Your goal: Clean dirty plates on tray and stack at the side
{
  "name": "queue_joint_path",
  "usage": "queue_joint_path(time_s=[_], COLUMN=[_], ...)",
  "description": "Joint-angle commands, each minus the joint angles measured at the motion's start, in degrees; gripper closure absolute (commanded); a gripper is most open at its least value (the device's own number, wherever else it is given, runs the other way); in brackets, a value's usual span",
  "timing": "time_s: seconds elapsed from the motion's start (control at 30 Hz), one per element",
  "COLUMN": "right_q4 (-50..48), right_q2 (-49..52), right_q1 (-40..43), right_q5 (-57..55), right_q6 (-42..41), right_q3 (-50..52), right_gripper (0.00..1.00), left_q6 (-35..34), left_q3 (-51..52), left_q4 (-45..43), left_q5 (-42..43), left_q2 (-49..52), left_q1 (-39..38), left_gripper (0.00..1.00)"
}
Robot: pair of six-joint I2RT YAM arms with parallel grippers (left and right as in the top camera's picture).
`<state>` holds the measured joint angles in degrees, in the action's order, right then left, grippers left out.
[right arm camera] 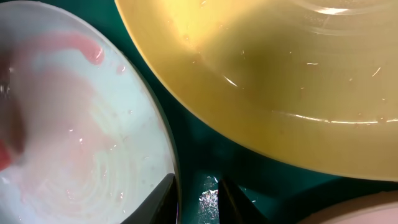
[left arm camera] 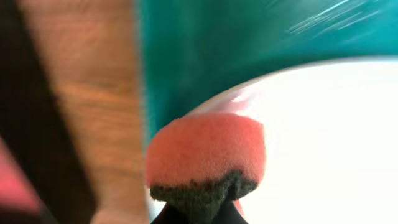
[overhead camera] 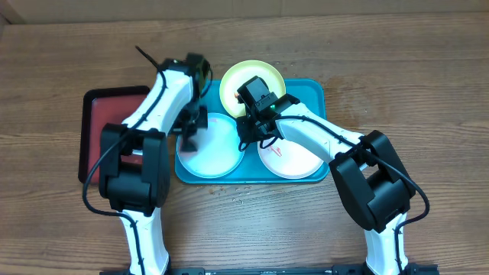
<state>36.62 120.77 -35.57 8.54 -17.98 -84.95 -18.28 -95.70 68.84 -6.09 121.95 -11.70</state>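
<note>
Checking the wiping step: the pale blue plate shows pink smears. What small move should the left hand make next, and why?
Probably sweep the sponge inward across the pale blue plate: the left hand grips it right at the plate's rim, and pink smears cover much of the surface in the right wrist view.

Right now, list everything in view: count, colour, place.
teal tray: one, teal, mid-table
yellow-green plate: one, yellow-green, tray's far side
pale blue plate: one, pale blue with pink smear, tray's left
white plate: one, white with red smears, tray's right
red tray: one, red, black rim, left of teal tray
sponge: one, pink with dark layer, over pale blue plate
table: one, brown wood
left gripper: one, shut on sponge
right gripper: one, black, slightly open, beside pale blue plate's rim
</note>
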Motion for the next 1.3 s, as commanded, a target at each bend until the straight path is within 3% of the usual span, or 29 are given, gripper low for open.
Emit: queue_joint_path(time_s=[0.0, 0.13, 0.47, 0.7, 1.0, 1.13, 1.27], right_q4=[-0.2, -0.2, -0.4, -0.1, -0.1, -0.2, -0.2], right_q2=[-0.2, -0.2, -0.2, -0.2, -0.2, -0.2, -0.2], right_q1=[0.3, 0.3, 0.3, 0.3, 0.3, 0.3, 0.3], right_q5=[-1.0, -1.0, -1.0, -1.0, -1.0, -1.0, -1.0], right_q6=[0.0, 0.0, 0.0, 0.0, 0.0, 0.0, 0.0], right_q3=[0.4, 0.4, 0.4, 0.4, 0.4, 0.4, 0.4], right_gripper=[0.76, 0.76, 0.76, 0.76, 0.76, 0.76, 0.76], left_q6=[0.5, 0.4, -0.1, -0.2, -3.4, -3.6, -2.5], left_q3=[-2.1, -0.5, 6.6, 10.4, 4.9, -1.0, -2.6], left_q4=[-2.4, -6.8, -10.6, -9.2, 0.9, 5.7, 5.2], left_q5=[17.8, 24.2, 19.0, 1.9, -11.1, -5.9, 9.7], left_q2=[0.2, 0.3, 0.3, 0.3, 0.2, 0.2, 0.2], left_q1=[0.2, 0.0, 0.1, 0.2, 1.4, 1.6, 1.6], left_gripper=[0.96, 0.96, 0.96, 0.96, 0.96, 0.96, 0.96])
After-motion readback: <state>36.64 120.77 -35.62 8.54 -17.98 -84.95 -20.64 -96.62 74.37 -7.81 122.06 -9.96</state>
